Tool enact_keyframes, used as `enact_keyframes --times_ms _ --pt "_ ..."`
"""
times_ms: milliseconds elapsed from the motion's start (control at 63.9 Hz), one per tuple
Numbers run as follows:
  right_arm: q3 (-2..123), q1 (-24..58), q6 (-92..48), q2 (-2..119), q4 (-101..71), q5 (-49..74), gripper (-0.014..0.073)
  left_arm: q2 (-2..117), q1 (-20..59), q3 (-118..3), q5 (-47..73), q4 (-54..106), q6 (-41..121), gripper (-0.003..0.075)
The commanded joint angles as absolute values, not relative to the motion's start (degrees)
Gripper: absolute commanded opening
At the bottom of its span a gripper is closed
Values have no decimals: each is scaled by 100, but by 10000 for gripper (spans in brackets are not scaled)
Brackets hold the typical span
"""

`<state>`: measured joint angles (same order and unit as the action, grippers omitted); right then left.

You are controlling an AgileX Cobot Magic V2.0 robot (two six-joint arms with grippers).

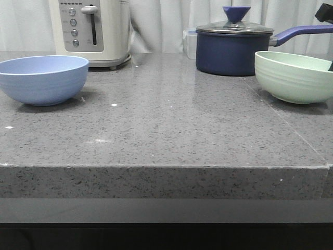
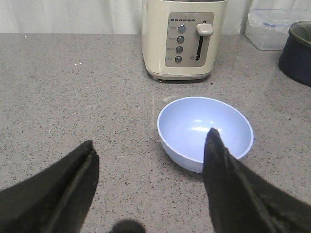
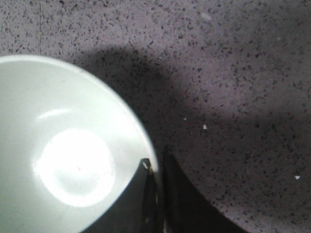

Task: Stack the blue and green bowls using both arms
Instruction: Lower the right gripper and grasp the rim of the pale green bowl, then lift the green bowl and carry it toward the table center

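Note:
The blue bowl (image 1: 42,79) sits upright on the grey stone counter at the left. In the left wrist view it (image 2: 204,128) lies just ahead of my left gripper (image 2: 150,137), which is wide open and empty above the counter, one fingertip in line with the bowl's near rim. The green bowl (image 1: 294,75) sits at the right edge of the counter. In the right wrist view my right gripper (image 3: 156,158) is shut on the green bowl's (image 3: 63,155) rim, one finger inside and one outside. In the front view only a dark sliver of the right arm (image 1: 323,14) shows.
A cream toaster (image 1: 91,31) stands at the back left, right behind the blue bowl. A dark navy lidded saucepan (image 1: 231,47) with a long handle stands at the back right, close behind the green bowl. A clear plastic box (image 2: 272,29) is beside it. The counter's front edge (image 1: 156,166) is near.

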<state>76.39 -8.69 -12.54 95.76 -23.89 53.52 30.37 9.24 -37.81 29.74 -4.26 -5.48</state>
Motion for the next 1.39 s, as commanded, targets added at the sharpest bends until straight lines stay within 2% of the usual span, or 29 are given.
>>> enact_keyframes --times_ms 0,219,423,814,1143,1268,1378 --pt "7821 -896 -1307 9167 -2523 5248 -64 3090 966 -3947 2556 -429 -564 460" --pt "7821 -520 -1307 8765 -2342 5263 -63 3090 966 -3947 2556 -429 -564 460" --pt "7829 447 -1195 8799 -2336 4960 -54 3090 966 -3947 2578 -429 -564 460" --pt "9021 1841 -211 9677 -1440 4788 -54 3090 966 -3947 2737 -429 -564 460" --pt "9388 1967 -54 10092 -1157 4966 -48 3090 966 -3947 2731 -429 -564 460" --pt "9388 1967 -54 10112 -1157 4983 -1 3090 966 -3947 2720 -429 -564 460" --pt "9388 1967 -54 10124 -1164 5010 99 3090 966 -3947 2720 -429 -564 460"
